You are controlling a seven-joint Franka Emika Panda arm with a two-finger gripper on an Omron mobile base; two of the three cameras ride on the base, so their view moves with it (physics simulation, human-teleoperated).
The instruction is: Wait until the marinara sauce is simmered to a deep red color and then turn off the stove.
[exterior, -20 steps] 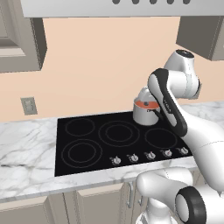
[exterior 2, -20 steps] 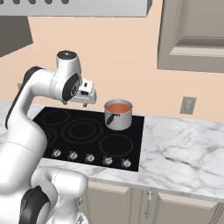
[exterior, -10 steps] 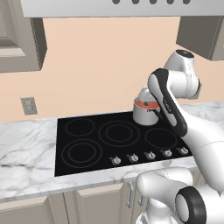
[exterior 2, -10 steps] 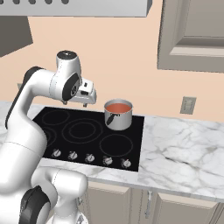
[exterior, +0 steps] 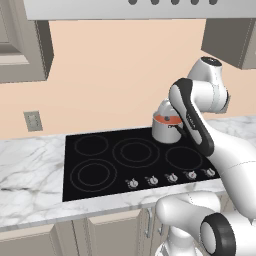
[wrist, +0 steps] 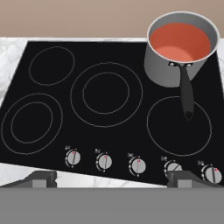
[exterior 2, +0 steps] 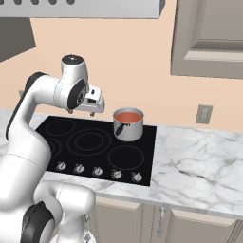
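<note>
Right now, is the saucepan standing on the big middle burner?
No, the saucepan stands on the back right burner, with its handle pointing toward the knobs.

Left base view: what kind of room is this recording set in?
A rendered home kitchen, by the look of it: a black glass stove set in a marble counter, a saucepan of marinara sauce, and wall cabinets beside a range hood.

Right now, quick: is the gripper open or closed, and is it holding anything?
Gripper: open, fingers wide apart, holding nothing, hovering above the stove knobs, away from the saucepan.
</note>
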